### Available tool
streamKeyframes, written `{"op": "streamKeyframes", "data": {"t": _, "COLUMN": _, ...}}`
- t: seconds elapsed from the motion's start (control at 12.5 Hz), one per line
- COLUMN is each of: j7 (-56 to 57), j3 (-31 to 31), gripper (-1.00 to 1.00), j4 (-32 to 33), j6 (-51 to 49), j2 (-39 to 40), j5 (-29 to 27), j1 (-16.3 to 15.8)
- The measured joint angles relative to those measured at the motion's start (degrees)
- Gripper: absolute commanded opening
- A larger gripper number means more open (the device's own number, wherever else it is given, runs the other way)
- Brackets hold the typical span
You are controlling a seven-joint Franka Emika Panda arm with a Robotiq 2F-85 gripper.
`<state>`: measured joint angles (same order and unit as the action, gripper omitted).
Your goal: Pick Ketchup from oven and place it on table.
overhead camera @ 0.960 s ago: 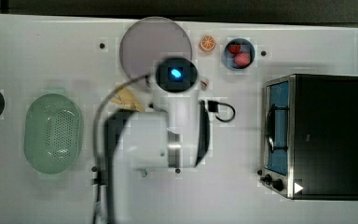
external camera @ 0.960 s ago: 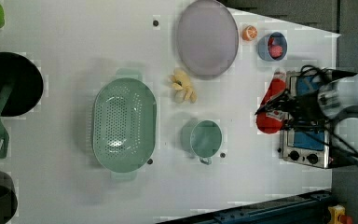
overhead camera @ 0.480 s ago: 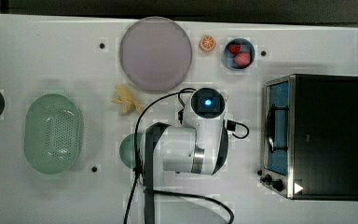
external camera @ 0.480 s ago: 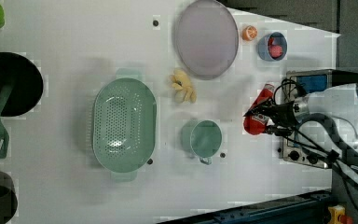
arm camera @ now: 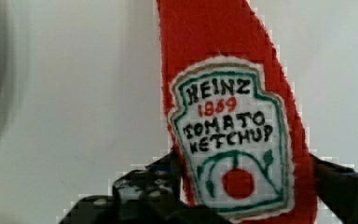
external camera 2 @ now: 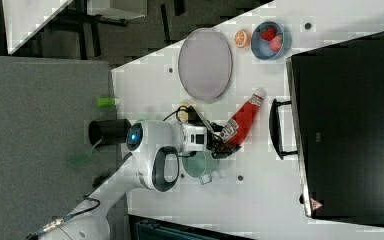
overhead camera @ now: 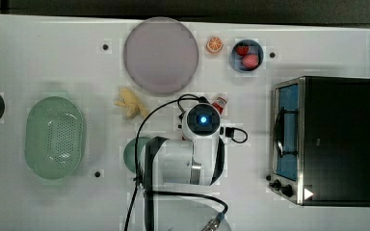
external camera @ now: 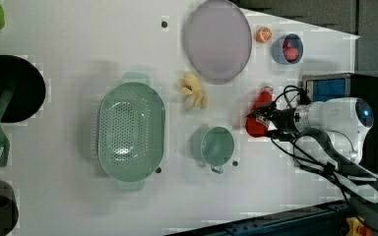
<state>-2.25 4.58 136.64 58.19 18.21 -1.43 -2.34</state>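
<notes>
Over the white table point(overhead camera: 38, 57), at the arm's 12 o'clock in the top view, I see the Ketchup point(overhead camera: 219, 102) poking out from under the wrist. Gripper point(external camera 2: 219, 145) is closed on the bottle's lower body; in the wrist view its dark fingers point(arm camera: 140, 186) sit on either side of the Ketchup point(arm camera: 233, 116), pressed against the red body at the label's base. Label reads "Heinz 1869 Tomato Ketchup".

In the right view the Ketchup point(external camera 2: 241, 120) is tilted, white cap toward 1 o'clock, base in the gripper. I cannot tell whether the bottle touches the tabletop. In the left view the Ketchup point(external camera: 257, 115) lies between the gripper point(external camera: 270, 119) and the yellow bunch point(external camera: 193, 91).

Oven point(overhead camera: 337, 139) stands at 3 o'clock of the arm in the top view, blue glass door facing the arm, well apart from the bottle. Grey-lilac plate point(overhead camera: 160, 55) at the bottle's 11 o'clock, near. Orange slice point(overhead camera: 215, 45) and blue bowl point(overhead camera: 246, 55) with red fruit beyond at 12 to 1 o'clock. Green cup point(external camera: 216, 146) just beside the gripper at 8 o'clock in the left view; green colander point(external camera: 130, 130) further at 9 o'clock.
</notes>
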Motion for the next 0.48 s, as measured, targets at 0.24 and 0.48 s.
{"op": "streamKeyframes", "data": {"t": 0.24, "j7": -0.1, "j3": 0.0, "gripper": 1.0, "j4": 0.1, "j6": 0.1, "j2": -0.3, "j5": 1.9, "j1": -1.1}}
{"op": "streamKeyframes", "data": {"t": 0.48, "j7": -0.1, "j3": -0.2, "gripper": 1.0, "j4": 0.1, "j6": -7.0, "j2": -5.9, "j5": 1.3, "j1": -0.5}}
